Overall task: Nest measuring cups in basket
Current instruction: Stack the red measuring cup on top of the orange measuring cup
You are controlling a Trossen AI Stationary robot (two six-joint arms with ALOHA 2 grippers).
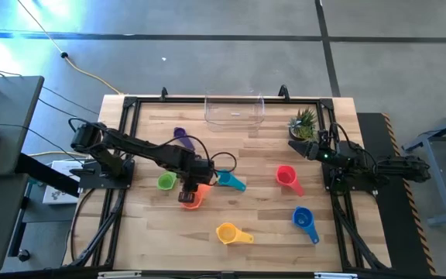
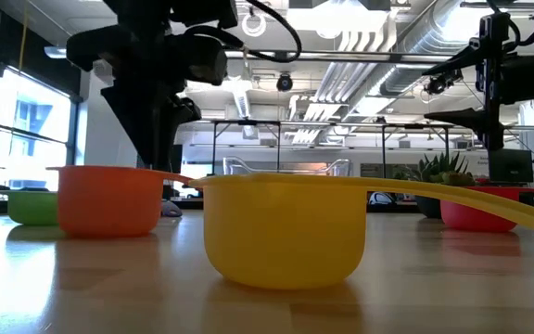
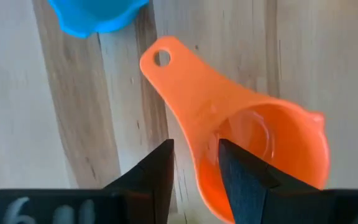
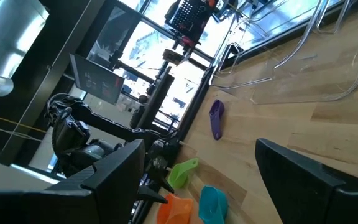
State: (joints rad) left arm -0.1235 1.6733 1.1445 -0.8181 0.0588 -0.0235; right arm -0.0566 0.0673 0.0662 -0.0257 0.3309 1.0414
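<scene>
The orange cup (image 1: 193, 199) sits upright on the table, and my left gripper (image 1: 192, 188) is down over it from above, open. In the left wrist view the gripper (image 3: 194, 149) straddles the orange cup (image 3: 260, 137) near the handle's root. The green cup (image 1: 166, 182) and teal cup (image 1: 231, 181) lie on either side of it. Purple (image 1: 180, 134), red (image 1: 287, 177), blue (image 1: 304, 219) and yellow (image 1: 231, 232) cups are scattered on the wood. The clear basket (image 1: 235, 110) stands at the far edge. My right gripper (image 1: 294, 146) waits open near the plant. My left gripper comes from above with one finger (image 3: 241, 180) over the orange cup's bowl and the other finger (image 3: 157, 171) outside, at the wall (image 3: 201, 171) by the handle's root. Wood shows between the outer finger and the wall. Whether the inner finger touches, I cannot tell. The cup rests on the table.
A small potted plant (image 1: 304, 122) stands at the far right corner, beside the basket. A black frame rail (image 1: 130, 101) edges the table. Bare wood lies between the basket and the cups in the middle.
</scene>
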